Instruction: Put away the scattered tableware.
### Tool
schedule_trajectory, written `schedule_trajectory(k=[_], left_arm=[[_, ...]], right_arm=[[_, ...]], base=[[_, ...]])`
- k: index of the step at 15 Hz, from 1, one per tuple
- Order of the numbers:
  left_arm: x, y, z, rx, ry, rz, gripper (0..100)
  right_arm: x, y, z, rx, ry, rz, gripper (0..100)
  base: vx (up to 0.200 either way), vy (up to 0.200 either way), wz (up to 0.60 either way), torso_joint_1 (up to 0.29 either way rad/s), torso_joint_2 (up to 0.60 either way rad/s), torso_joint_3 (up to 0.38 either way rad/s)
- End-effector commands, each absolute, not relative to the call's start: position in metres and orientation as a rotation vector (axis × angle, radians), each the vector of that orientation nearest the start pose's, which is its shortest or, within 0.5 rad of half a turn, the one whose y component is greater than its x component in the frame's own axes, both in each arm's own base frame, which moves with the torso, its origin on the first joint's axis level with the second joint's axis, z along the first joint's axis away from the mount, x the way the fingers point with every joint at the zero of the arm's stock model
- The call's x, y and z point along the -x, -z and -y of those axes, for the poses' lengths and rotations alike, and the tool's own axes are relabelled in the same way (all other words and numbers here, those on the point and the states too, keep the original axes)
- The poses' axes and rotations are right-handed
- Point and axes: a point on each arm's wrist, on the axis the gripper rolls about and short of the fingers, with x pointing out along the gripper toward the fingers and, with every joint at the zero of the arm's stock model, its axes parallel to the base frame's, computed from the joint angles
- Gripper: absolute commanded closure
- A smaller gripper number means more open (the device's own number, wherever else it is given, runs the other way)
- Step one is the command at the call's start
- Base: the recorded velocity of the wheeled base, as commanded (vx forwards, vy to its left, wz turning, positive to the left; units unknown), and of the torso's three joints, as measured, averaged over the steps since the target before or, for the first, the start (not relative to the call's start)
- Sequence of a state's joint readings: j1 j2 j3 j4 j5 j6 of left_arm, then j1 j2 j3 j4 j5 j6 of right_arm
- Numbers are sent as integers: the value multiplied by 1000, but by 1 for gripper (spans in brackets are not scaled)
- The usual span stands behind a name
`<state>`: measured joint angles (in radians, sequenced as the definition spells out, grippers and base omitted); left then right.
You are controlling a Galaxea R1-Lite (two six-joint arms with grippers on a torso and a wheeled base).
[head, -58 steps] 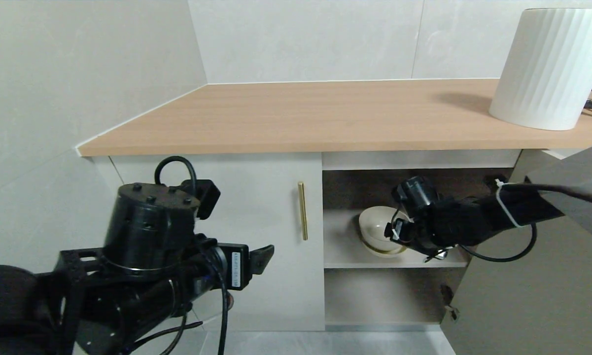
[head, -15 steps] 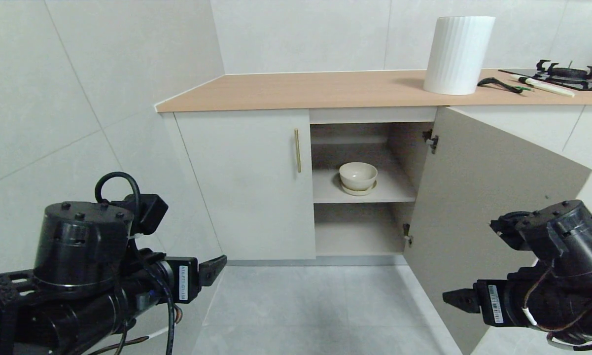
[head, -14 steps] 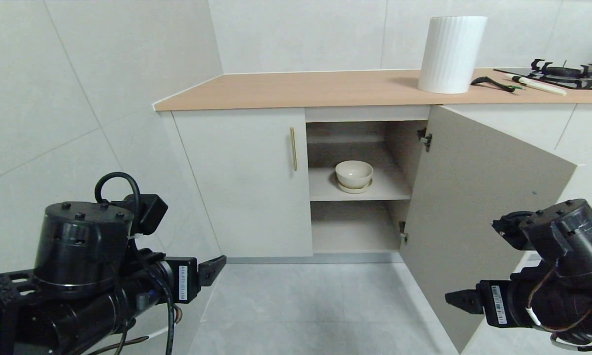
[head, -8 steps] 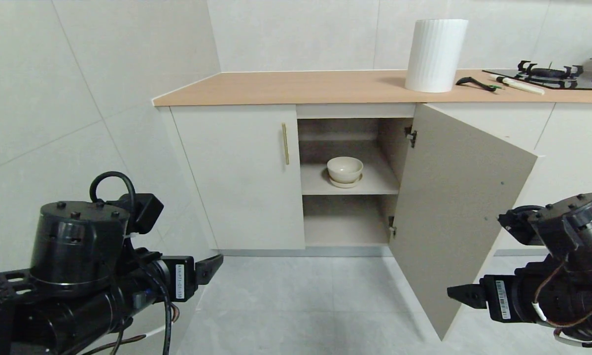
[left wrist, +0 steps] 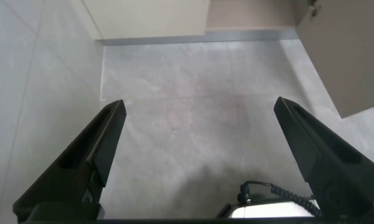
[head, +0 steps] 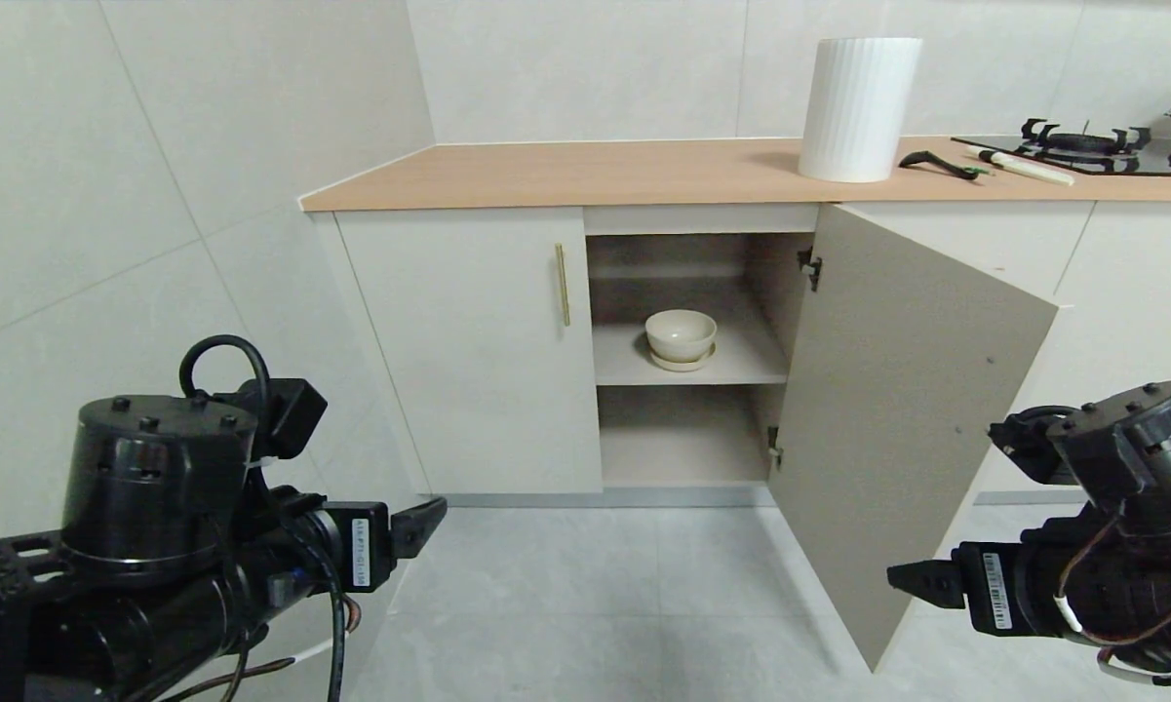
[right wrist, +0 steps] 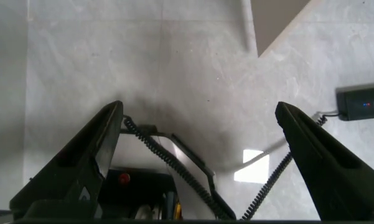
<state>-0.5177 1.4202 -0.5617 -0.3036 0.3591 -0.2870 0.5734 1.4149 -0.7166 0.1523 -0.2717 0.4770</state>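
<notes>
A cream bowl [head: 681, 334] sits on a small plate [head: 681, 364] on the middle shelf of the open cabinet [head: 687, 375]. Both arms are held low, well in front of the cabinet and over the grey floor. My left gripper [head: 427, 514] [left wrist: 199, 106] is open, with only floor tiles between its fingers. My right gripper [head: 907, 580] [right wrist: 199, 107] is open too and holds nothing. It sits beside the lower edge of the open door.
The right cabinet door [head: 917, 409] stands swung out towards my right arm. The left door with its gold handle [head: 563, 285] is shut. On the wooden countertop [head: 595, 171] are a white ribbed cylinder [head: 858, 107], a knife [head: 1024, 168] and a stove burner [head: 1082, 136].
My right gripper was at the bowl inside the cabinet and has since drawn back low to the right. The head view has backed away and drifted slightly. The bowl stays on the shelf.
</notes>
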Motion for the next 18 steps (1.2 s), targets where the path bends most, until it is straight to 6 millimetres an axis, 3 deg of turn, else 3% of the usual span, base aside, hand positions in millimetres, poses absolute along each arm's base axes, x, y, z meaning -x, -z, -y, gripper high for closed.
schedule_trajectory(k=[1,3,10,14,16,18], left_arm=[[-189,-160,99,44,81,-522,0],[-191,-157,100,37,78,-532,0],[-191,-155,100,32,77,-539,0],[-191,-155,100,29,77,-542,0],[-191,-155,100,29,77,-542,0],[-191,-155,100,30,78,-539,0]], right_arm=[[-175,-164,-106,-96,-89,-827,0],[-175,-164,-106,-96,-89,-827,0],[-186,-167,-92,-129,-15,-811,0],[-164,-187,-80,-64,-59,-806,0],[-144,-202,-71,-6,-120,-918,0],[-147,-204,-63,-8,-68,-951,0]], base=[[0,0,0,0,0,0],[100,0,0,1,6,1],[200,-200,0,2,2,2],[50,-50,0,2,1,1],[0,0,0,0,0,0],[0,0,0,0,0,0]])
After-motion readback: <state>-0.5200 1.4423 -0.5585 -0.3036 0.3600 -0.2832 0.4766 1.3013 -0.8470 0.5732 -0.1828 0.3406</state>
